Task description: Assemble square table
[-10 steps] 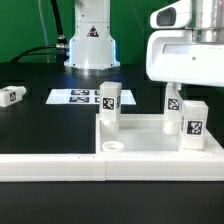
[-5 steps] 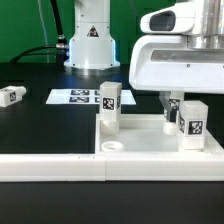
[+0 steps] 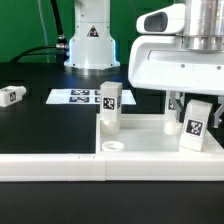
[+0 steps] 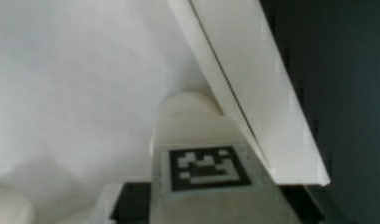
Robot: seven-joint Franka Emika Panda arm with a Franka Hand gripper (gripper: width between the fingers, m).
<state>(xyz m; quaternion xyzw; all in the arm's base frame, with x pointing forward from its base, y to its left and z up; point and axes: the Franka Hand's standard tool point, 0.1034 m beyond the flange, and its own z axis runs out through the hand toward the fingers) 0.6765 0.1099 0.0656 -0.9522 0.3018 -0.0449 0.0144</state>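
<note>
The white square table top (image 3: 150,128) lies at the exterior view's right, rim up, with a round corner socket (image 3: 114,146) showing. One tagged white leg (image 3: 109,106) stands upright in its far-left corner. A second tagged leg (image 3: 197,124) stands at the right, leaning slightly. My gripper (image 3: 190,110) hangs over this leg with its dark fingers (image 3: 176,103) down beside it. In the wrist view the black pads (image 4: 137,203) are on both sides of the leg (image 4: 208,150), but the gripper is not shut on it. A third leg (image 3: 12,96) lies loose at the far left.
The marker board (image 3: 72,97) lies flat behind the table top. A long white fence bar (image 3: 50,166) runs along the front. The robot base (image 3: 90,40) stands at the back. The table top's rim (image 4: 249,80) passes close beside the right leg.
The jaws have not closed onto the right leg. The hand has shifted slightly to the exterior view's left, and the leg has moved and tilted with it.
</note>
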